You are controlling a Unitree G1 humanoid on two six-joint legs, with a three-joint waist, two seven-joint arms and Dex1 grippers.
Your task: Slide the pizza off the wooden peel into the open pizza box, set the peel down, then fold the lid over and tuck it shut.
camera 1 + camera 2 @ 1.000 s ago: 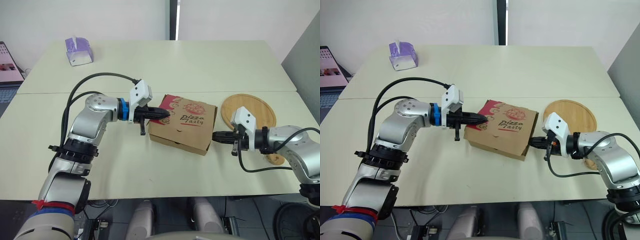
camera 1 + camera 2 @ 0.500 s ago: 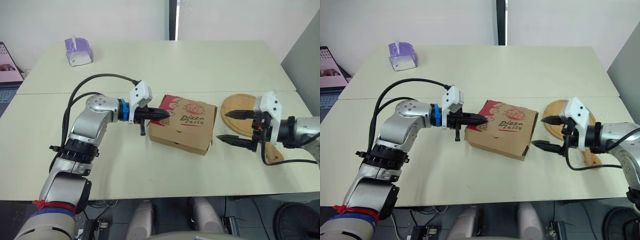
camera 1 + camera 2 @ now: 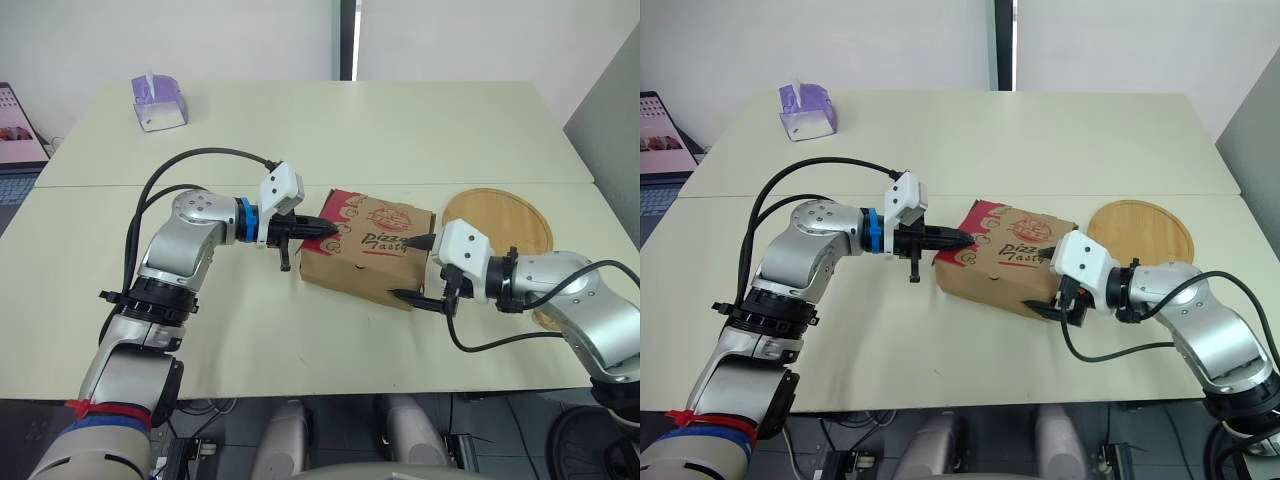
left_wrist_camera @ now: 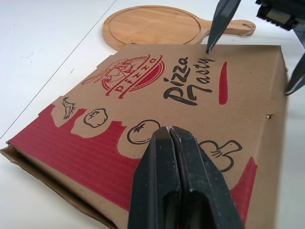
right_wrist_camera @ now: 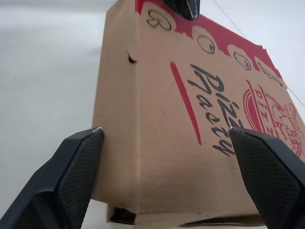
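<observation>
Pale tabletop (image 3: 330,130) by a white wall, tissue box (image 3: 158,101) at its far-left corner. The closed brown, red-printed box (image 3: 370,245) sits mid-tabletop, peel (image 3: 505,215) beside it. The left gripper (image 4: 170,129) is pinched together on the lid; the right gripper (image 5: 165,130) is spread, straddling the box's end.

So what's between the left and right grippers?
The closed pizza box, in both eye views: the left gripper, shut, is over one end; the right gripper, open, straddles the opposite edge.
</observation>
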